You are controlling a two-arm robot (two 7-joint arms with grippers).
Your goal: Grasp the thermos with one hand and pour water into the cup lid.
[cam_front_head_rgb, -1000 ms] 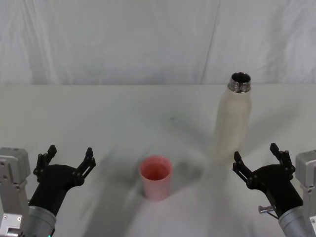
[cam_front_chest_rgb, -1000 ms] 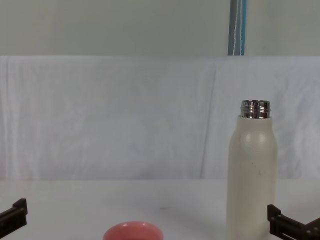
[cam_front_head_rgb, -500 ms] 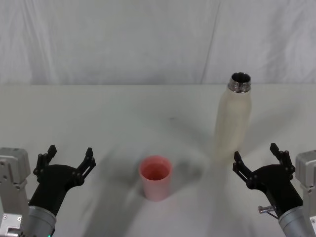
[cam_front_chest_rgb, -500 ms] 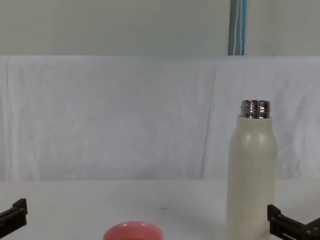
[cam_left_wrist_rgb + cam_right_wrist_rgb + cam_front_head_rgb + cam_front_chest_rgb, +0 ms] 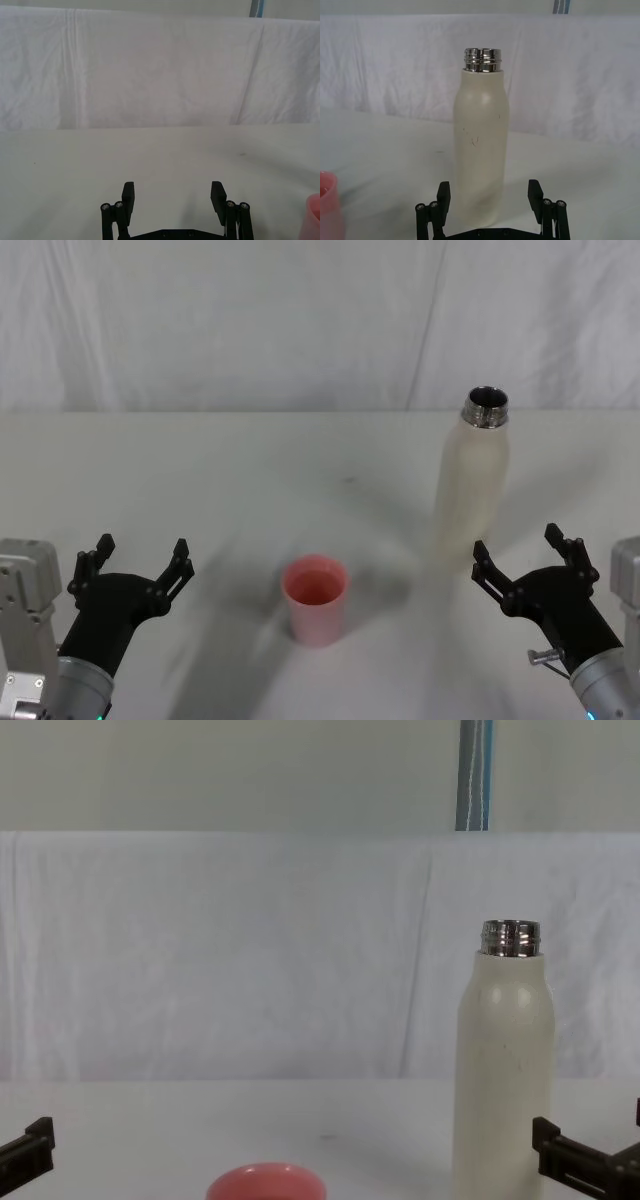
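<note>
Right gripper (image 5: 525,560) sits low at the near right of the tabletop (image 5: 250,460), its fingers spread wide and empty, just in front of the thermos (image 5: 472,480) without touching it. In the right wrist view the thermos (image 5: 481,145) stands upright straight ahead between the two spread fingers (image 5: 443,196). Its steel neck is uncapped and the mouth looks dark; what it holds cannot be told. The cup lid (image 5: 316,600) stands upright near the middle of the tabletop, closer to the robot than the thermos and to its left, well apart from it. Its mouth faces up and its pink inside shows nothing clearly in it. Left gripper (image 5: 138,562) rests at the near left, fingers spread and empty, well clear of the cup lid.
</note>
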